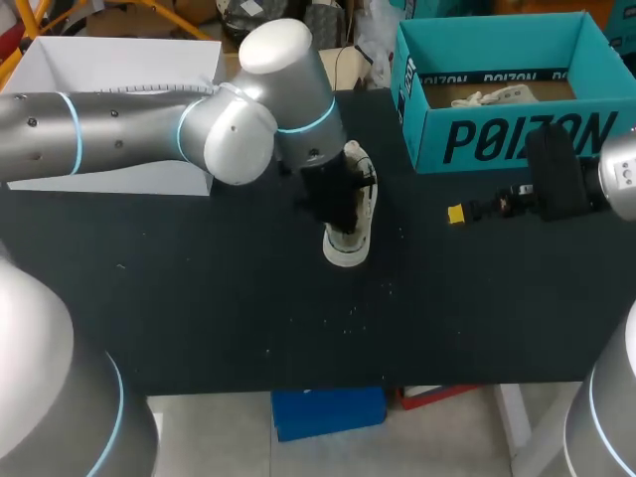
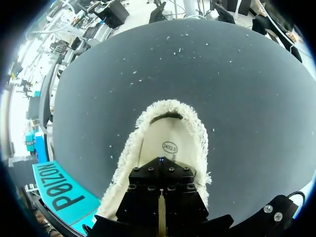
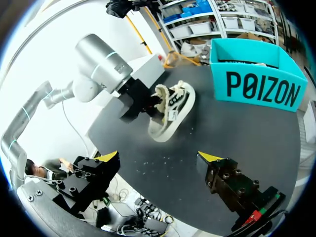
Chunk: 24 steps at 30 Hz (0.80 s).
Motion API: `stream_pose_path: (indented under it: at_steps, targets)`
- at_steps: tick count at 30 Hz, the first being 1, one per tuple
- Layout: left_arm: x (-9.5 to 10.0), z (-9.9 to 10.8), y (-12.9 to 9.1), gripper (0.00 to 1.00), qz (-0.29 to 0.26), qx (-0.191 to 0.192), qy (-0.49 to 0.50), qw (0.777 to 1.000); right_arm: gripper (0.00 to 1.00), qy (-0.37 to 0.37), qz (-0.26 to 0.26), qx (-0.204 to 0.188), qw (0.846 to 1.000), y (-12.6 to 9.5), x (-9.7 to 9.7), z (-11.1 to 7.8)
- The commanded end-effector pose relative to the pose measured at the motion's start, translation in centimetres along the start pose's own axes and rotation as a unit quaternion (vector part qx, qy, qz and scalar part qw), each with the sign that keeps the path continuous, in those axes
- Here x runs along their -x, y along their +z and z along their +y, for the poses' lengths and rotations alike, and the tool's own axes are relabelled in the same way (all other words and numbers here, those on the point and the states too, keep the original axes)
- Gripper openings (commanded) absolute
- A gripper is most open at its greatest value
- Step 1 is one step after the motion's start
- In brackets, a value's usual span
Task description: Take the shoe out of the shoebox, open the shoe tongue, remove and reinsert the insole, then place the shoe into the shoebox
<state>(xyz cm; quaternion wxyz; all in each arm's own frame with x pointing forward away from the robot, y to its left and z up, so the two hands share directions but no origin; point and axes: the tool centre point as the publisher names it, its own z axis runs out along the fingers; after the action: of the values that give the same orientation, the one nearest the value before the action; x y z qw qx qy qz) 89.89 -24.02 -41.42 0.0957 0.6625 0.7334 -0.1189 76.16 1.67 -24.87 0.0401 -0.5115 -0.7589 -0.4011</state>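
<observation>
Black desk [image 1: 199, 298] | sneaker [image 2: 170, 106] under left jaws, their grip hidden, cannot tell | right jaws spread, empty, well off | risk: unbraced sneaker probably tips if insole [image 2: 168, 136] drags.

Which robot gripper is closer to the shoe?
Left. The left gripper is at the shoe, over its opening; the right gripper hangs apart from it, by the teal shoebox.

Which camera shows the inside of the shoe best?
The left wrist view: it looks straight into the shoe, showing the fleecy rim and insole. The right wrist view shows only its outer side. In the head view the left arm covers most of it.
</observation>
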Motion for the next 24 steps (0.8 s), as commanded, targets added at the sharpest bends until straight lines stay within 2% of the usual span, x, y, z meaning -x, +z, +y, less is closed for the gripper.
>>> stream_pose_path:
  at_steps: [1,7,11,20,24]
  targets:
    - [-0.3,-0.1,-0.8,0.0,0.006,0.0,0.001,1.0,1.0,0.001,-0.001,-0.001,1.0,0.1,0.0,0.1]
    - [-0.8,-0.3,-3.4,0.0,0.022,0.012,0.016,1.0,1.0,0.001,-0.001,-0.001,1.0,0.1,0.0,0.1]
    - [-1.1,-0.5,-4.2,0.0,0.04,0.018,0.028,0.999,1.0,0.001,-0.001,-0.001,1.0,0.1,0.0,0.1]
    - [-2.2,-0.8,-2.3,0.0,0.09,0.009,0.05,0.995,1.0,0.001,-0.001,-0.001,1.0,0.1,0.0,0.1]
    - [-2.1,-0.8,-0.9,0.0,0.092,0.001,0.055,0.994,1.0,0.001,-0.001,-0.001,1.0,0.1,0.0,0.1]
